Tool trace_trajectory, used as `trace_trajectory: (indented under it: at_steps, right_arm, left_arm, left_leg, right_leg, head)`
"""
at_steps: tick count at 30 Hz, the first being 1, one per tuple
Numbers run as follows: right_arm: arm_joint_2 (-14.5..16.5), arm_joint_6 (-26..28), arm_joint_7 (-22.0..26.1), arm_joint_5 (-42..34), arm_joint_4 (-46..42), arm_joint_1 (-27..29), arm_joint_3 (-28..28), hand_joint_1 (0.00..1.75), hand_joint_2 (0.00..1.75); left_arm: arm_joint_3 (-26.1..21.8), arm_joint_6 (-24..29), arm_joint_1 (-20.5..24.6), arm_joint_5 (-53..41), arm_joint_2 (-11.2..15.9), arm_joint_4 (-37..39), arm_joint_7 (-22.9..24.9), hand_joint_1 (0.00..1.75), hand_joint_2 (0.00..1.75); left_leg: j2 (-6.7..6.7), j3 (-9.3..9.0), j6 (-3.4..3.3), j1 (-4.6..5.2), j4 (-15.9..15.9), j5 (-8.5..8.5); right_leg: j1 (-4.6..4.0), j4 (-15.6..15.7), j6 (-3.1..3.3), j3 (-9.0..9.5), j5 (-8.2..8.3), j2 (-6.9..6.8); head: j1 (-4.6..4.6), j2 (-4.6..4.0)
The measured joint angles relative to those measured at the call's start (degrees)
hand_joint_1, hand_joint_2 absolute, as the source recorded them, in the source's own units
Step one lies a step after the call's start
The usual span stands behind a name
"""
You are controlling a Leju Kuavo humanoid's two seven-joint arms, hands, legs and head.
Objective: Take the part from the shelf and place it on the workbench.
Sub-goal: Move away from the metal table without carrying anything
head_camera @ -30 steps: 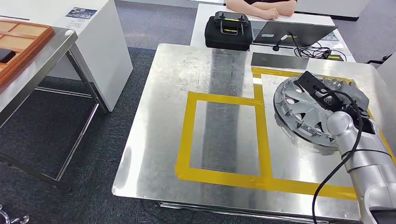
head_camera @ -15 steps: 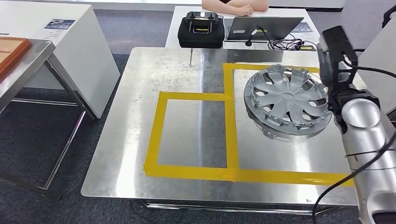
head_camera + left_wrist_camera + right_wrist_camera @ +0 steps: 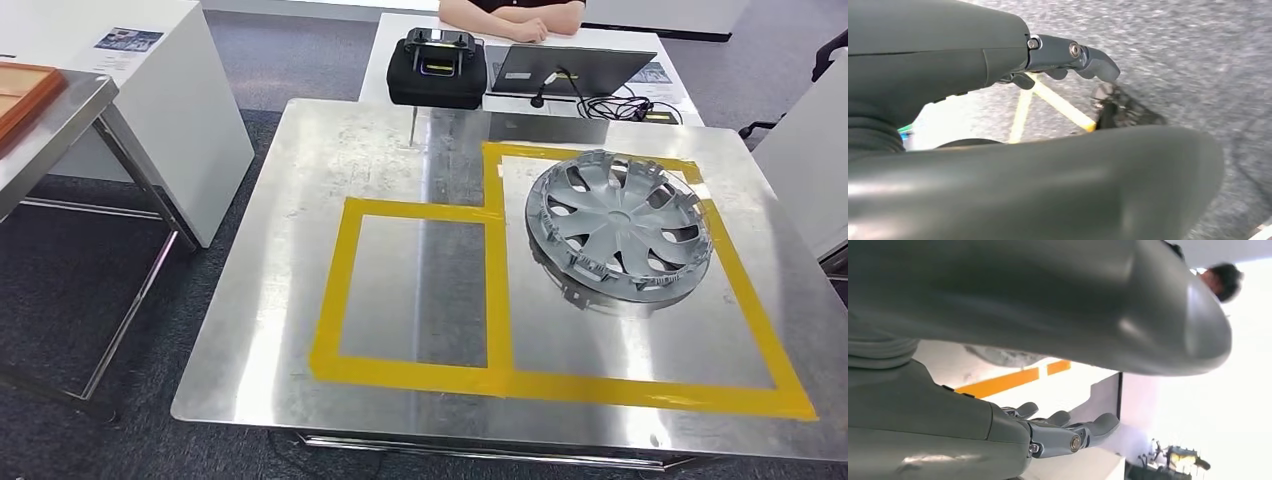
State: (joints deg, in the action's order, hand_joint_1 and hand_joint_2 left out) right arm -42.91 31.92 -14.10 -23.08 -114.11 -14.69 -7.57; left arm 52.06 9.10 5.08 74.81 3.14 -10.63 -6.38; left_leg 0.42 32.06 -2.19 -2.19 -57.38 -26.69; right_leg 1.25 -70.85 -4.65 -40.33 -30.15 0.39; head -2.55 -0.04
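Observation:
The part, a silver hubcap (image 3: 620, 230), lies flat on the steel workbench (image 3: 290, 300), inside the right-hand square of yellow tape (image 3: 497, 290). Nothing touches it. My left hand (image 3: 998, 90) hangs over dark carpet, its fingers (image 3: 1083, 55) stretched out and holding nothing. In the right wrist view my right hand (image 3: 998, 405) is also bare, its fingers (image 3: 1073, 432) extended and apart beside the workbench's yellow tape (image 3: 998, 383).
A black case (image 3: 437, 68), an open laptop (image 3: 570, 70) and cables (image 3: 630, 105) sit on the white desk behind the workbench, where a person's arms (image 3: 510, 15) rest. A white cabinet (image 3: 150, 100) and a steel table with a wooden tray (image 3: 25, 85) stand at the left.
My right hand has let go of the hubcap, lifted away and drawn back out of the head view. The head camera has also shifted, so the whole scene sits differently.

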Motion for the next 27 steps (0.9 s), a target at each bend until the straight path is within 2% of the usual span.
trace_trajectory:
  at_steps: [2, 3, 4, 7, 9, 10, 12, 13, 14, 15, 17, 18, 19, 22, 24, 25, 27]
  right_arm:
    - [-0.2, 0.0, 2.6, -3.5, -1.8, 5.3, 5.6, 0.0, 0.0]
    - [-0.1, -0.5, 3.9, -5.0, -2.2, 8.3, 8.6, 0.0, 0.0]
    - [0.1, -1.3, 5.1, -6.1, -2.2, 11.4, 11.9, 0.0, 0.0]
    - [1.6, -4.8, 7.7, -6.7, -1.2, 18.9, 21.6, 0.0, 0.0]
    - [3.4, -7.3, 8.6, -5.2, 0.9, 21.7, 27.1, 0.0, 0.0]
    - [4.6, -8.6, 9.2, -4.2, 2.6, 22.7, 29.4, 0.0, 0.0]
    - [7.2, -10.4, 11.1, -2.1, 7.6, 23.8, 33.3, 0.0, 0.0]
    - [8.8, -10.7, 12.8, -1.2, 11.2, 23.9, 35.1, 0.0, 0.0]
    - [10.4, -10.9, 14.9, -0.2, 15.7, 23.5, 36.8, 0.0, 0.0]
    - [11.9, -10.9, 17.4, 0.4, 21.3, 22.6, 38.6, 0.0, 0.0]
    - [14.5, -10.2, 22.1, 1.1, 33.1, 19.8, 41.0, 0.0, 0.0]
    - [15.7, -9.2, 23.6, 1.4, 40.0, 18.0, 41.7, 0.0, 0.0]
    - [16.9, -7.9, 23.9, 1.8, 46.7, 16.4, 42.0, 0.0, 0.0]
    - [21.4, -3.7, 18.1, 3.0, 66.0, 12.5, 42.3, 0.0, 0.0]
    - [25.3, -1.5, 12.8, 3.3, 74.0, 11.7, 42.1, 0.0, 0.0]
    - [27.6, -0.8, 10.7, 3.4, 77.1, 11.2, 42.1, 0.0, 0.0]
    - [32.0, 0.1, 7.1, 3.8, 82.6, 10.4, 42.0, 0.0, 0.0]
  left_arm:
    - [0.0, -0.6, 0.1, 0.4, 0.1, 0.0, -2.4, 0.0, 0.0]
    - [0.0, -0.8, 0.1, 0.6, 0.2, 0.0, -3.4, 0.0, 0.0]
    - [0.0, -1.0, 0.2, 0.9, 0.3, 0.0, -4.2, 0.0, 0.0]
    - [0.0, -0.6, 0.1, 1.6, 0.3, 0.0, -5.4, 0.0, 0.0]
    - [-0.1, 0.5, 0.1, 2.1, 0.3, 0.0, -5.4, 0.0, 0.0]
    - [-0.1, 1.2, 0.1, 2.4, 0.2, 0.0, -5.1, 0.0, 0.0]
    - [-0.3, 2.6, 0.1, 3.1, 0.1, 0.0, -3.8, 0.0, 0.0]
    - [-0.4, 3.3, 0.1, 3.3, 0.1, 0.0, -2.8, 0.0, 0.0]
    - [-0.4, 4.0, 0.1, 3.5, 0.0, 0.0, -1.9, 0.0, 0.0]
    - [-0.5, 4.8, 0.1, 3.7, -0.1, 0.0, -0.9, 0.0, 0.0]
    - [-0.6, 6.1, 0.0, 3.8, -0.3, 0.0, 0.6, 0.0, 0.0]
    - [-0.6, 6.6, 0.1, 3.8, -0.5, 0.0, 1.2, 0.0, 0.0]
    - [-0.7, 7.0, 0.3, 3.7, -0.7, -0.1, 1.5, 0.0, 0.0]
    - [-0.8, 7.3, 0.8, 2.6, -1.8, -0.2, 1.1, 0.0, 0.0]
    - [-0.8, 6.9, 0.9, 1.7, -2.4, -0.4, 0.1, 0.0, 0.0]
    - [-0.8, 6.7, 0.9, 1.3, -2.6, -0.4, -0.5, 0.0, 0.0]
    - [-0.6, 6.1, 1.0, 0.5, -3.0, -0.4, -1.4, 0.0, 0.0]
  left_leg:
    - [0.08, -0.17, 0.83, -0.35, -0.1, -0.21]
    - [-0.01, -0.29, 1.35, -0.43, 0.0, -0.31]
    - [-0.12, -0.41, 1.9, -0.46, 0.1, -0.37]
    - [-0.27, -0.73, 3.33, -0.62, 0.5, -0.55]
    - [-0.22, 0.18, 3.49, -0.56, -1.5, -2.09]
    - [-0.2, 1.49, 3.26, -0.37, -4.3, -3.67]
    - [-0.24, 5.04, 2.69, 0.25, -11.8, -6.99]
    - [-0.25, 6.52, 2.41, 0.6, -14.6, -7.69]
    - [-0.26, 7.13, 2.04, 0.94, -15.5, -7.37]
    - [-0.29, 6.63, 1.52, 1.31, -14.2, -5.99]
    - [-0.47, 3.37, 0.14, 2.16, -7.1, -2.18]
    - [-0.43, 1.45, -0.31, 2.38, -3.5, -1.04]
    - [-0.38, 0.19, -0.54, 2.54, -1.2, -0.54]
    - [-0.1, -0.99, -0.58, 2.38, 0.7, -0.42]
    - [0.04, -1.5, -0.76, 2.02, 1.6, 0.05]
    - [0.16, -1.68, -0.8, 1.81, 1.9, 0.26]
    - [0.41, -1.67, -0.8, 1.69, 2.1, 0.32]
  right_leg:
    - [0.81, 8.6, -1.05, 4.3, 3.54, -0.55]
    - [0.87, 12.1, -1.03, 6.14, 4.48, -0.64]
    - [0.77, 14.2, -0.69, 7.21, 4.72, -0.69]
    - [0.4, 14.7, 1.42, 8.0, 4.4, -0.53]
    - [0.41, 14.9, 2.61, 8.57, 4.67, -0.51]
    - [0.35, 15.0, 3.11, 8.63, 4.79, -0.49]
    - [-0.18, 15.0, 3.75, 8.62, 4.72, -0.44]
    - [-0.5, 14.9, 3.96, 8.62, 4.64, -0.42]
    - [-0.83, 14.9, 4.12, 8.65, 4.55, -0.37]
    - [-1.15, 14.9, 4.26, 8.72, 4.47, -0.25]
    - [-1.66, 14.8, 4.39, 8.87, 4.36, 0.1]
    - [-1.94, 14.7, 4.37, 8.82, 4.25, 0.31]
    - [-2.12, 14.6, 4.28, 8.74, 4.23, 0.45]
    - [-2.31, 14.7, 3.75, 8.63, 4.39, 0.68]
    - [-2.08, 13.5, 3.14, 7.98, 3.54, 0.53]
    - [-1.85, 11.5, 2.72, 6.95, 2.31, 0.42]
    - [-1.07, 4.4, 1.75, 3.56, -1.17, 0.24]
  head:
    - [-0.34, 0.0]
    - [-0.54, 0.0]
    - [-0.69, 0.0]
    - [-0.65, 0.0]
    - [0.02, 0.0]
    - [0.55, 0.0]
    - [1.6, 0.0]
    - [1.94, 0.0]
    - [2.15, 0.0]
    - [2.3, 0.0]
    - [2.52, 0.0]
    - [2.56, 0.0]
    - [2.44, 0.0]
    - [2.0, 0.0]
    - [1.83, 0.0]
    - [1.59, 0.0]
    - [1.01, 0.0]
